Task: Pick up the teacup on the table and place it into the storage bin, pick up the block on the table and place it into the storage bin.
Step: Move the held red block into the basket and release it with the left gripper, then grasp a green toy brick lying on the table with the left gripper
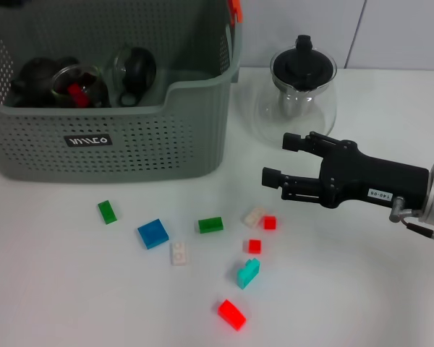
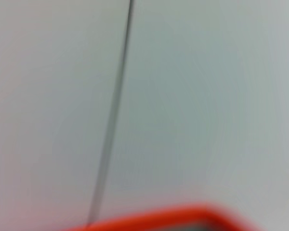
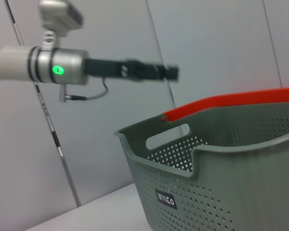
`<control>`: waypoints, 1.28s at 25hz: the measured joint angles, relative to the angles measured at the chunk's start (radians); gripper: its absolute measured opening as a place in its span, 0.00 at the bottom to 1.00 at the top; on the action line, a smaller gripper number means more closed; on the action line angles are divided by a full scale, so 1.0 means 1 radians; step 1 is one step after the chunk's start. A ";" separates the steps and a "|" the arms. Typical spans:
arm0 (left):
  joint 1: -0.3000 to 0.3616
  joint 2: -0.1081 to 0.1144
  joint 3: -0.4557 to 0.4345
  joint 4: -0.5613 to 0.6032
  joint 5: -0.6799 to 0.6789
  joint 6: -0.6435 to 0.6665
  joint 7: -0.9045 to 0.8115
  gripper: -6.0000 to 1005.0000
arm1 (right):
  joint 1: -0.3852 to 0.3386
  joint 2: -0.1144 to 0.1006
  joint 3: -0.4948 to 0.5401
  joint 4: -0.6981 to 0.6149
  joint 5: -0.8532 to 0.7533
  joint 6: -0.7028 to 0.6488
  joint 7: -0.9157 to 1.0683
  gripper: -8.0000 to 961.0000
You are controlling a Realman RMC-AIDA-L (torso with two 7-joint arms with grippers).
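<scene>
Right gripper (image 1: 273,159) reaches in from the right side, hanging above the white counter (image 1: 362,289). Jaws apart, nothing between them. It sits just in front of the glass teapot (image 1: 302,87) and a little behind the scatter of blocks.

Left gripper (image 3: 171,72) shows only in the right wrist view, held high in the air beyond the storage bin (image 1: 152,141). Cannot tell how its jaws stand. Left wrist view shows only wall and a strip of red edge.

Storage bin stands at the back left of the counter, grey, perforated walls, dipped front rim, black label facing forward, red handle (image 3: 231,102) along the far rim. Inside: dark round teaware and glass pieces, one glass cup holding something red (image 1: 77,94).

Blocks lie loose on the counter in front of the bin: a green block (image 1: 107,211), a blue block (image 1: 152,233), a white block (image 1: 179,252), a second green block (image 1: 210,225), a cream block (image 1: 254,215) touching a small red block (image 1: 270,223), another small red block (image 1: 254,246), a teal block (image 1: 248,273), and a larger red block (image 1: 231,314) nearest the front.

No teacup in sight on the counter itself.
</scene>
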 joint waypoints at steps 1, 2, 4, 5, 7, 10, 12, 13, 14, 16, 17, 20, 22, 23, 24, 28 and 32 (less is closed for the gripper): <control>0.020 0.000 -0.024 -0.015 -0.089 0.031 0.038 0.49 | 0.000 0.000 0.000 0.000 0.000 0.000 0.000 0.98; 0.046 0.005 -0.063 -0.054 -0.229 0.097 0.104 0.51 | 0.000 0.001 0.000 0.000 0.000 0.000 0.000 0.98; 0.079 0.019 -0.132 -0.155 -0.420 0.241 0.208 0.55 | 0.000 0.001 0.000 0.000 -0.002 0.000 0.000 0.98; 0.088 0.027 -0.168 -0.207 -0.488 0.312 0.253 0.56 | 0.000 0.001 0.000 0.000 -0.004 0.000 0.000 0.98; 0.096 0.044 -0.259 -0.325 -0.575 0.459 0.324 0.60 | 0.000 0.001 0.000 -0.001 -0.005 0.000 0.001 0.98; 0.116 0.057 -0.337 -0.424 -0.561 0.585 0.422 0.61 | 0.000 -0.001 0.000 -0.001 -0.006 -0.002 0.004 0.98; 0.145 0.045 -0.336 -0.437 -0.471 0.629 0.499 0.61 | 0.000 -0.001 0.000 0.000 -0.006 -0.003 0.004 0.98; 0.162 0.035 -0.327 -0.434 -0.425 0.651 0.538 0.61 | 0.000 -0.001 0.000 -0.001 -0.006 -0.004 0.005 0.98; 0.177 0.026 -0.315 -0.430 -0.383 0.671 0.571 0.61 | 0.000 -0.001 0.000 0.000 -0.006 -0.004 0.005 0.98; 0.210 0.002 -0.276 -0.419 -0.305 0.702 0.644 0.61 | 0.001 -0.001 0.000 -0.001 -0.006 -0.004 0.005 0.98; 0.227 -0.009 -0.253 -0.414 -0.269 0.706 0.680 0.61 | 0.001 0.000 0.000 0.000 -0.007 -0.003 0.005 0.98; 0.254 -0.034 -0.210 -0.410 -0.163 0.679 0.780 0.61 | 0.001 -0.001 0.000 0.000 -0.007 -0.002 0.008 0.98; 0.256 -0.045 -0.201 -0.422 -0.085 0.627 0.838 0.61 | 0.001 -0.002 0.000 0.000 -0.007 -0.002 0.013 0.98; 0.252 -0.049 -0.199 -0.437 -0.057 0.591 0.862 0.61 | 0.001 -0.002 0.000 0.000 -0.007 -0.002 0.016 0.98; 0.247 -0.051 -0.197 -0.462 -0.024 0.545 0.892 0.61 | 0.001 -0.003 -0.001 0.001 -0.007 -0.001 0.018 0.98; 0.213 -0.048 -0.194 -0.569 0.058 0.401 0.980 0.61 | -0.005 -0.003 -0.003 0.001 -0.007 0.000 0.019 0.98; 0.188 -0.058 -0.190 -0.633 0.090 0.278 1.054 0.61 | -0.010 -0.002 -0.002 0.001 -0.007 -0.003 0.020 0.98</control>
